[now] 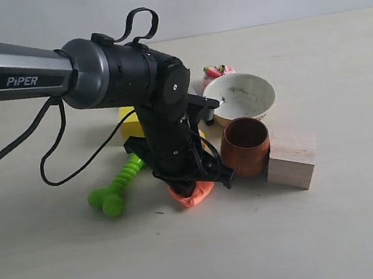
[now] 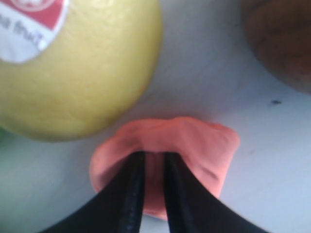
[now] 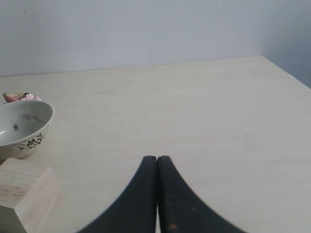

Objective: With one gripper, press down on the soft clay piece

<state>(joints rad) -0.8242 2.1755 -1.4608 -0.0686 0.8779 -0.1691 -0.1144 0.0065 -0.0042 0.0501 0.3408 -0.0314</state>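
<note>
The soft clay piece is a salmon-orange lump lying on the table under my left gripper. In the left wrist view the clay fills the lower middle, and the left gripper has its tips pushed into the clay's top, denting it. Its black fingers stand nearly together, with a thin strip of clay showing between them. My right gripper hovers over bare table with its fingers pressed together and holds nothing. It does not show in the exterior view.
A yellow fruit with a red-and-white sticker sits right beside the clay. A brown cup, a wooden block and a white bowl stand close on the right. A green toy lies to the left.
</note>
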